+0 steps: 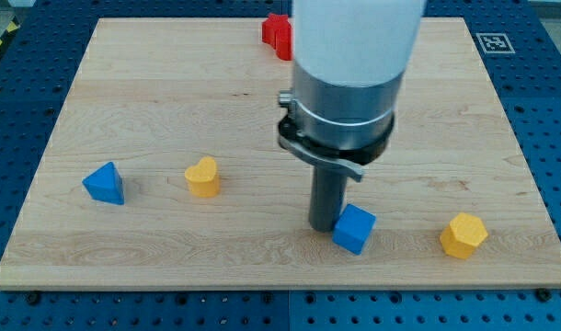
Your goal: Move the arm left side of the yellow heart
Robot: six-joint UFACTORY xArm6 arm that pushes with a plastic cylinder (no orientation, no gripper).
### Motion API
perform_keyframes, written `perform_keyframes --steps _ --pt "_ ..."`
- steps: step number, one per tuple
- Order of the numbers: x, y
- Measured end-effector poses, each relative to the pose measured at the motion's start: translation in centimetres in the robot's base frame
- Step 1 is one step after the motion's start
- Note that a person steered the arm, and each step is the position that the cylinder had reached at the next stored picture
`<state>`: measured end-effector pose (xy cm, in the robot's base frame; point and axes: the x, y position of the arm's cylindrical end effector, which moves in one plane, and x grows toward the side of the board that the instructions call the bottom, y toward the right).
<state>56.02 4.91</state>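
Camera view: my tip [323, 225] is down on the board [262, 101] near its bottom edge, holding nothing, touching the blue cube [354, 228] on its left side. Yellow heart [203, 176] sits well apart toward the left edge, beside the blue triangle [104, 183].

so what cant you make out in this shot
- Red block, camera view's top: the arm's white body hides its right part, so shape unclear.
- My tip: beside the blue cube, contact uncertain.
- Yellow heart: shape hard to confirm at this angle.
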Motion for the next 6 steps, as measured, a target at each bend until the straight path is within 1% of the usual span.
perform_keyframes --steps 1,2,5,6 --pt "0.0 0.6" --pt "0.0 -0.3" --pt "-0.2 -16.5" --pt "-0.7 -16.6"
